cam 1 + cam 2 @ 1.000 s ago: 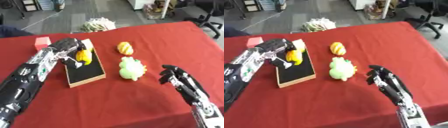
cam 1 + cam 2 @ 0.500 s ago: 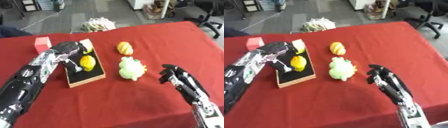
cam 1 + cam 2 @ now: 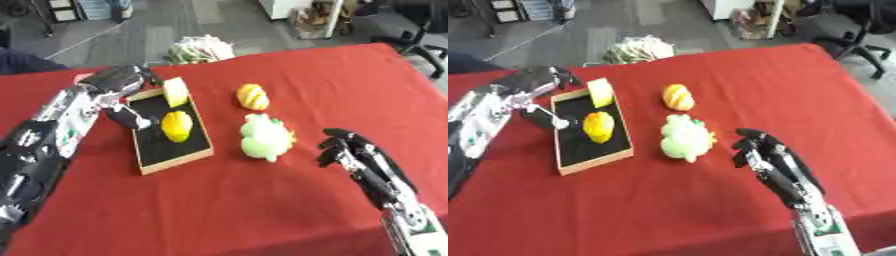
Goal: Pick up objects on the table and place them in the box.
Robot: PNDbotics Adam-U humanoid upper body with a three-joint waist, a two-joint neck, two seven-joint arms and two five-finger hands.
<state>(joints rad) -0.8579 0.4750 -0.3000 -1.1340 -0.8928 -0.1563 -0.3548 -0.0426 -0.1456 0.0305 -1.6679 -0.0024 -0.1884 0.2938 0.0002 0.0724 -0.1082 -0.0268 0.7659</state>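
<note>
bright, even light, soft blur throughout, perhaps faint shadows underneath

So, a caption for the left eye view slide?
Yellow toy lies in the box; left robot hand beside it, green toy outside.

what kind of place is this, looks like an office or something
Probably an office or lab space set up for robot trials. A table under a red cloth stands on a grey floor, with a black office chair at the far right, and toy-like objects beside a shallow box on the table.
</note>
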